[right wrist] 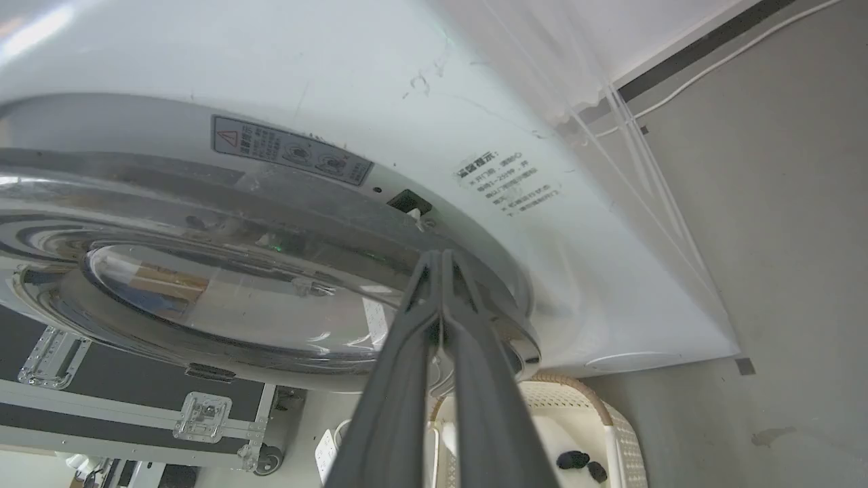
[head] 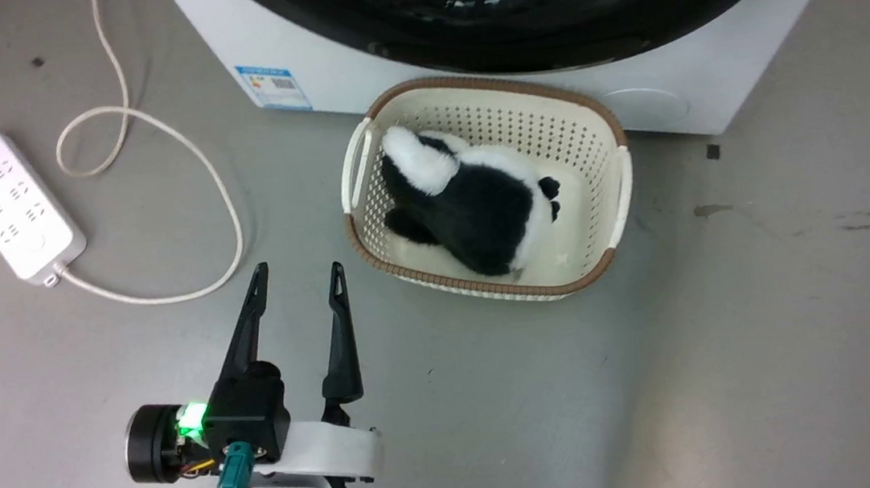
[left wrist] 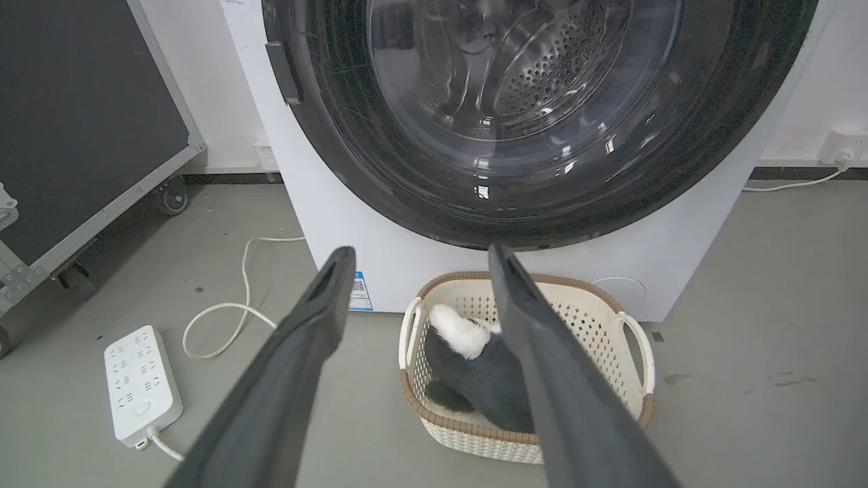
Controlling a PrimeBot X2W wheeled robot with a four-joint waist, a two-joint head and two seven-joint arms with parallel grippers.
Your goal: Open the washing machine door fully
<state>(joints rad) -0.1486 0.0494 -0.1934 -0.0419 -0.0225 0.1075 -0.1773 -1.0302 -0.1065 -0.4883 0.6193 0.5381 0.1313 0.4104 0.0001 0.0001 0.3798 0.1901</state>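
Washing machine (head: 320,78) set at floor's far edge, against wall. Washing machine door (right wrist: 224,298) found ajar, inner side bared, latch slot (right wrist: 409,201) exposed. Basket (head: 554,142) with plush toy (head: 480,207) parked just before machine, likely for loading. Right gripper (right wrist: 441,256) fingers pressed together, nothing clamped, tips set at door edge, presumably for swinging it wider. Left gripper (head: 298,268) splayed, empty, kept clear over floor

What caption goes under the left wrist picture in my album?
Open left pincer points at the washing machine door, with a soft toy in the basket below.
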